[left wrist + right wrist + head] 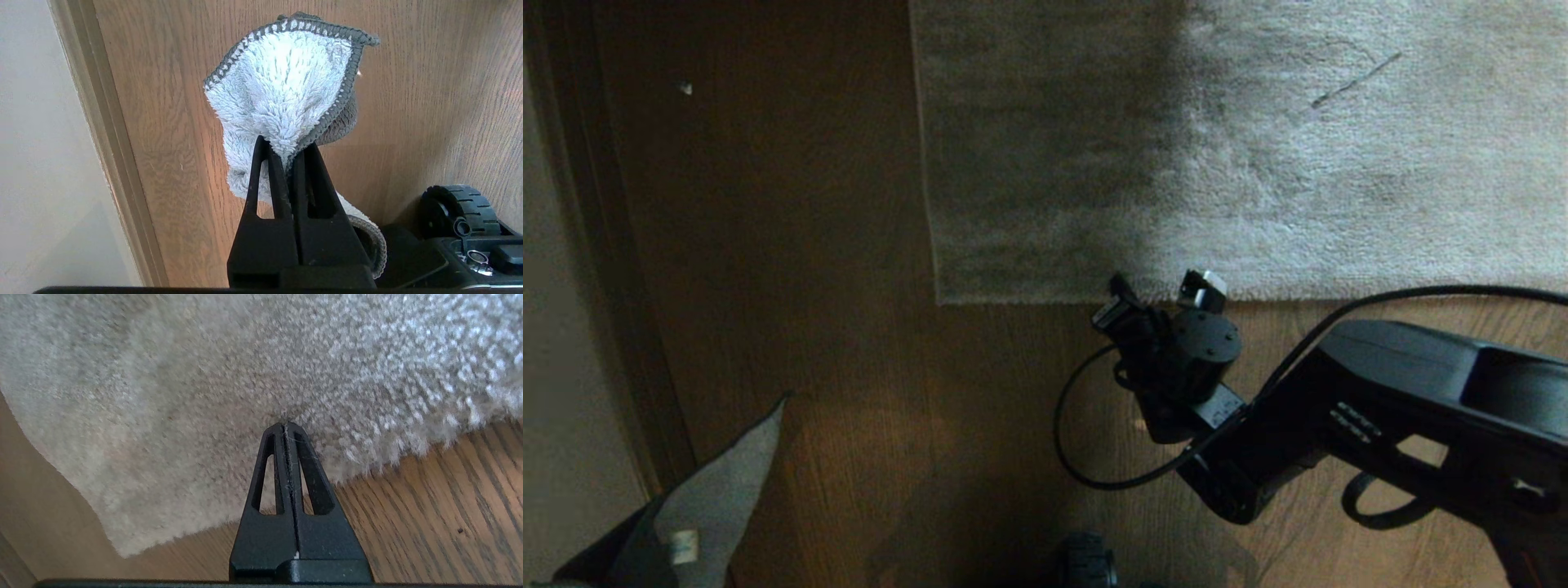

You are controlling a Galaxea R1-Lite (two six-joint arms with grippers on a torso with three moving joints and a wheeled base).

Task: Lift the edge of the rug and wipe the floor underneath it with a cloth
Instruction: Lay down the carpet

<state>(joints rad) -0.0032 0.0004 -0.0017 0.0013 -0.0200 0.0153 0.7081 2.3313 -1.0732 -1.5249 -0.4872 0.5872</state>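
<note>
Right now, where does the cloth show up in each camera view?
Head view: the cloth hangs at the lower left corner, over the floor.
Left wrist view: at centre, pinched in the left end effector, fanning out beyond the fingertips.
Right wrist view: not in it; only the rug edge and the shut right end effector.
Shared landmark: the wood-grain floor.

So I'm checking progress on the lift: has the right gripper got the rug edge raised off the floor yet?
No. The rug edge lies flat on the floor, and the right gripper is shut with nothing between its fingers.
</note>
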